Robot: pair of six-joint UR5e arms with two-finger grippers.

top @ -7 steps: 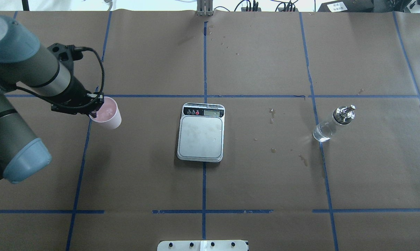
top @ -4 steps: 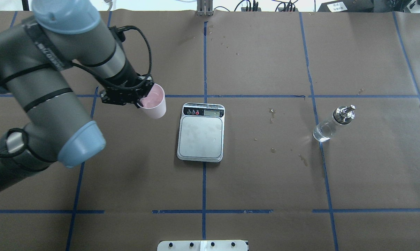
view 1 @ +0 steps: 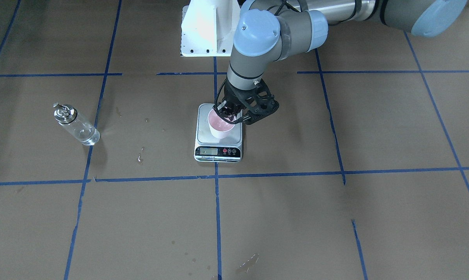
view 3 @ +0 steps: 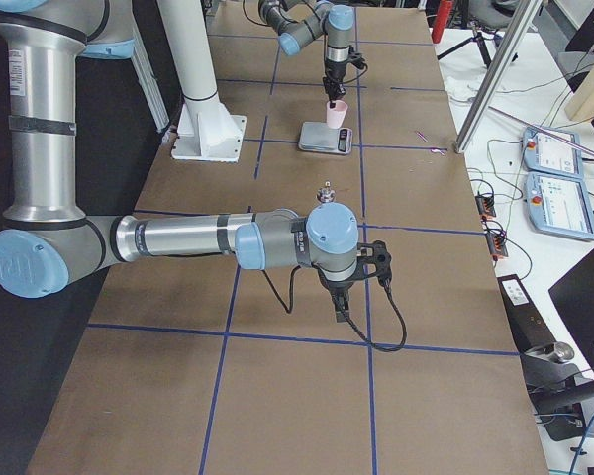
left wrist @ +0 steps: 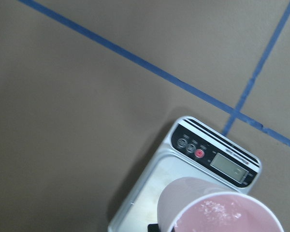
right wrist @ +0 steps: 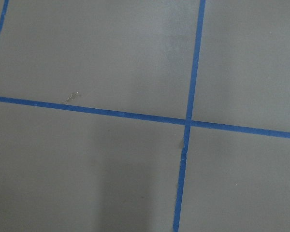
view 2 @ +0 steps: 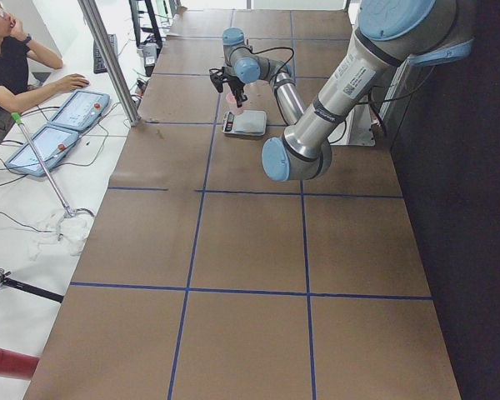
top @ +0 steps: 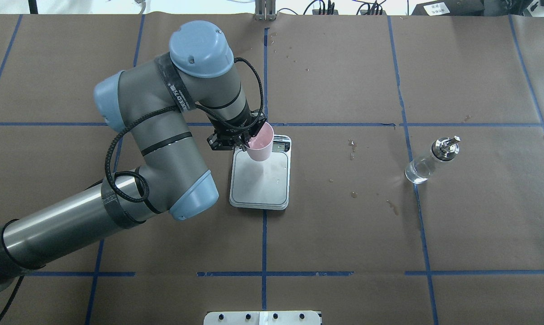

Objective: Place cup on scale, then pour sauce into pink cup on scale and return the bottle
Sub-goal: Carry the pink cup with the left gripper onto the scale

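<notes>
Left gripper (top: 247,142) pinches the cup (top: 259,146) by its rim, upright over the scale (top: 260,185) — so it lands level for weighing.

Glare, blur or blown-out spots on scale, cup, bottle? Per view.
Overhead exterior: the scale platform is washed pale by glare, with a streak below the cup; no bright patch beside the bottle. Left wrist-mounted: the cup is close and slightly soft, the scale's buttons sharper. Exterior front-facing: the white robot base is blown out. Right wrist-mounted: soft shadow lower left.
</notes>
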